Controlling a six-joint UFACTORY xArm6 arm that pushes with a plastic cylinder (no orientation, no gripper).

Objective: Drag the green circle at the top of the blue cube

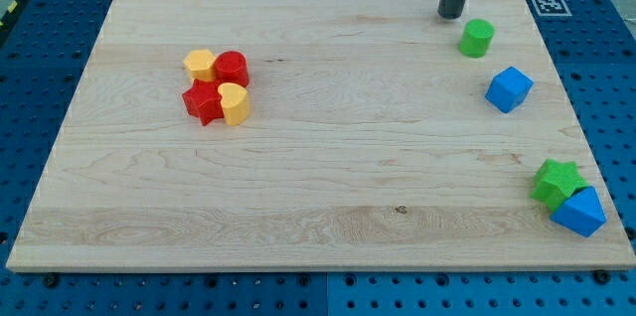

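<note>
We have no jaws on this arm to open or close and nothing held — only the rod, and my tip [452, 14] rests on the table [318, 157] near its top edge, just up and to the view's left of the green circle [476, 38], close but not clearly touching it. The blue cube [509, 88] lies below the circle and a little to the view's right, the two near each other yet apart. We judge the task to be in its closing step: the circle already sits roughly above the cube, slightly too far left. The next move, as we read it, calls for a short, gentle nudge toward the view's right, with the tip first coming round to the circle's left side — a downward push from here would drive it into the cube. Room is tight: the table's top and right edges are both near, so any shove must stay small. Well clear of all this are the green star [556, 181] touching another blue block [579, 212] at the lower right, and the cluster of two red blocks [231, 66] and two yellow blocks [200, 63] at the left.
</note>
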